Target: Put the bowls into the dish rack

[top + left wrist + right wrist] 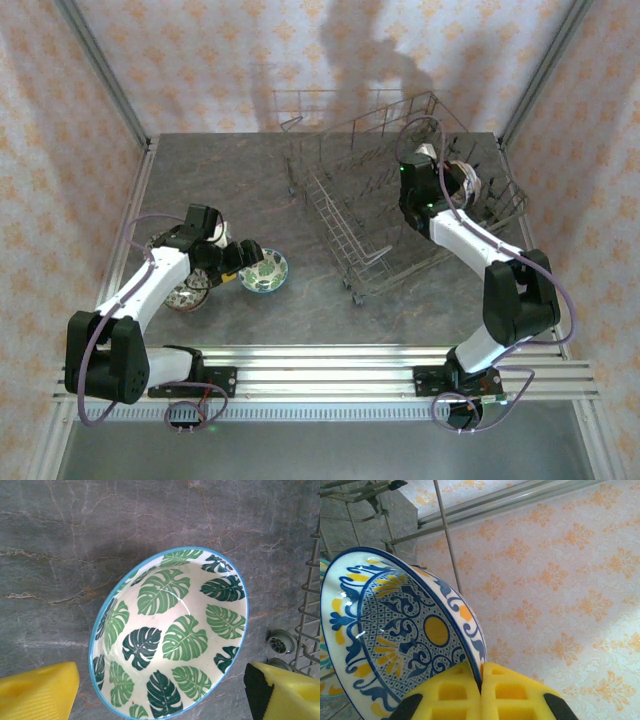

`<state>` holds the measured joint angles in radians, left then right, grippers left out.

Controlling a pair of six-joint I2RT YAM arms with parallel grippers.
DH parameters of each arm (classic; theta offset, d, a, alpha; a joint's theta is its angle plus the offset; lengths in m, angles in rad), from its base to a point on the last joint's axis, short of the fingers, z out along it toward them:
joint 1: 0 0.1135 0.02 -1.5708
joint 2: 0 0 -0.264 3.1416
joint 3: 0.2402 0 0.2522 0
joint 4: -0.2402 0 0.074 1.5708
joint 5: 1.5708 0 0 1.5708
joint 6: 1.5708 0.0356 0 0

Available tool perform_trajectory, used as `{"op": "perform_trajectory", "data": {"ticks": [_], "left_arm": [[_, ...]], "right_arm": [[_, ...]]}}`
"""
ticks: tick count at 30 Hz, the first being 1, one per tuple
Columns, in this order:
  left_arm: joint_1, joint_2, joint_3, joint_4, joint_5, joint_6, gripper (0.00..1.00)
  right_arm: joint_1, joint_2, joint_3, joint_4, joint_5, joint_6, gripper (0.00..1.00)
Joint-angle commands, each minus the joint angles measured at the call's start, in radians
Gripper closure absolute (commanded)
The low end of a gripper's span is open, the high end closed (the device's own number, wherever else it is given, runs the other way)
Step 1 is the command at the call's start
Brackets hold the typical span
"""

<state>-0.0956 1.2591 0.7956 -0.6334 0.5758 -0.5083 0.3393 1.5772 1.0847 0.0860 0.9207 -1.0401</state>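
Our left tool (160,692) hangs open over the leaf-patterned bowl (172,635), left of the dish rack (345,240). Our right tool (481,680) pinches the rim of the blue-and-orange bowl (405,630) over that rack. Glazed ceramic looks stiff, slippery and chippable, so we grip rims.

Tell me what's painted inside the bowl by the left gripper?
The bowl has green leaves, blue rim; clearest from left wrist.
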Motion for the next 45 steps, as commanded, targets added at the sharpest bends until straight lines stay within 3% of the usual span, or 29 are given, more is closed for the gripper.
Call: {"op": "perform_trajectory", "data": {"ticks": [1, 22, 26, 40, 43, 45], "left_arm": [[0.005, 0.013, -0.004, 0.019, 0.019, -0.002, 0.13], [0.005, -0.025, -0.009, -0.008, -0.020, -0.014, 0.13], [0.004, -0.035, -0.005, -0.014, -0.032, -0.023, 0.13], [0.005, -0.111, -0.043, -0.041, -0.116, -0.096, 0.13], [0.005, -0.115, -0.052, -0.037, -0.126, -0.101, 0.12], [0.004, -0.110, -0.056, -0.039, -0.128, -0.101, 0.12]], "right_arm": [[0.027, -0.012, -0.005, -0.010, 0.037, 0.036, 1.00], [0.050, 0.118, -0.012, -0.037, 0.026, 0.101, 1.00], [0.049, 0.136, 0.005, -0.097, 0.023, 0.163, 0.84], [0.037, 0.169, 0.033, -0.164, -0.013, 0.247, 0.65], [0.034, 0.164, 0.048, -0.184, -0.009, 0.261, 0.55], [0.034, 0.138, 0.072, -0.240, -0.023, 0.309, 0.41]]}}
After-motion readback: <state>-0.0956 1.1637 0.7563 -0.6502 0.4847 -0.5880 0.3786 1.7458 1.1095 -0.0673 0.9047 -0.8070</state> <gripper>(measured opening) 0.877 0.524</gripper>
